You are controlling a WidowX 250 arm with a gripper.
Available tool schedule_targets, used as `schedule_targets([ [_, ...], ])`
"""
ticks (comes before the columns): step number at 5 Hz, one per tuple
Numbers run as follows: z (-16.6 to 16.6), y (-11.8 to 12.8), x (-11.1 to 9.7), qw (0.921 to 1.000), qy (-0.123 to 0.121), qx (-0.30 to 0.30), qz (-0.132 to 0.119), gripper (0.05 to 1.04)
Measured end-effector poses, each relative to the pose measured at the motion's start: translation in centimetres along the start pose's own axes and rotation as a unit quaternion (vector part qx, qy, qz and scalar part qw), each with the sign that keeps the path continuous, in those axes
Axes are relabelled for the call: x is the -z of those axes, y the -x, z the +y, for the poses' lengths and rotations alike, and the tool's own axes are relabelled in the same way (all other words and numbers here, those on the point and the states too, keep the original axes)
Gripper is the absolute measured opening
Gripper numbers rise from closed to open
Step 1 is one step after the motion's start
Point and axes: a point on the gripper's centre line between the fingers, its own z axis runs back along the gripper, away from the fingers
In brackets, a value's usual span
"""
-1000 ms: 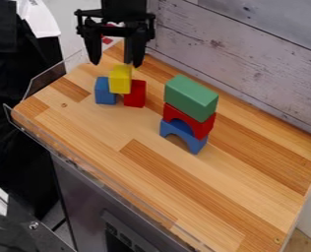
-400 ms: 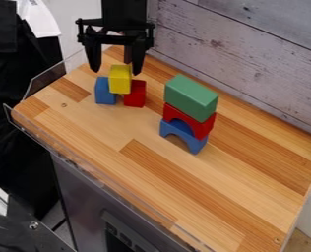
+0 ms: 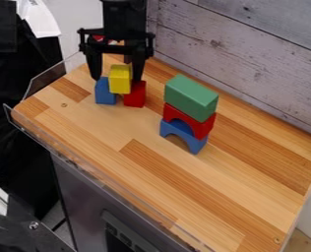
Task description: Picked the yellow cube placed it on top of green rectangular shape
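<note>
At the far left of the worktop [image 3: 86, 123], a small blue block [image 3: 104, 96] stands beside the yellow cube [image 3: 120, 82], which seems to rest across it and the small red block [image 3: 137, 96] to its right. The gripper [image 3: 117, 79] hangs there with its fingers wide, one on either side of the cube. Further right and nearer, the green rectangular block [image 3: 191, 97] tops a red arch [image 3: 202, 129] stacked on a blue arch [image 3: 192, 142].

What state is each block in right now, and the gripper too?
Gripper: open, fingers spread
Yellow cube: raised, resting across two blocks
Small blue block: standing
Small red block: standing
Green block: lying flat atop stack
Red arch: opening down
Blue arch: opening down
</note>
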Motion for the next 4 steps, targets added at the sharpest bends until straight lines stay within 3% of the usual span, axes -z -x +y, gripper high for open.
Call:
schedule_targets([
  [1, 0.0, -0.1, 0.6, 1.0, -0.002, -0.007, 0.006, 0.963],
  [2, 0.2, -0.3, 0.6, 0.9999, 0.0, -0.011, 0.001, 0.69],
  [3, 0.3, -0.2, 0.6, 0.9999, -0.001, -0.012, 0.004, 0.576],
  [4, 0.0, 0.1, -0.8, 1.0, -0.004, -0.003, -0.004, 0.576],
])
